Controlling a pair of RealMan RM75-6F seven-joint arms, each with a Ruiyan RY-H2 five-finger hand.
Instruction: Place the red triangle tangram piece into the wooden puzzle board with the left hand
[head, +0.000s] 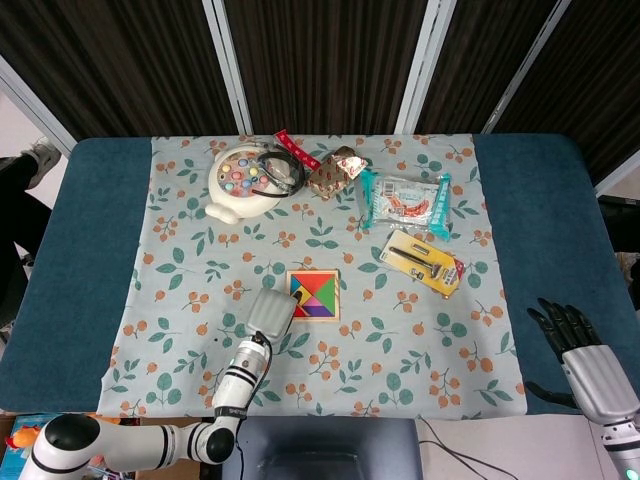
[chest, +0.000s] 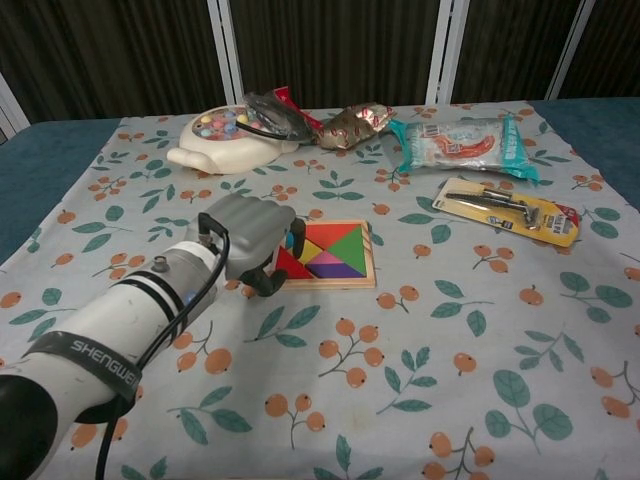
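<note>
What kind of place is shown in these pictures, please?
Probably a robot test room, not a home: a table under a floral cloth, dark folding screens behind, and assorted items like a wooden puzzle board.
</note>
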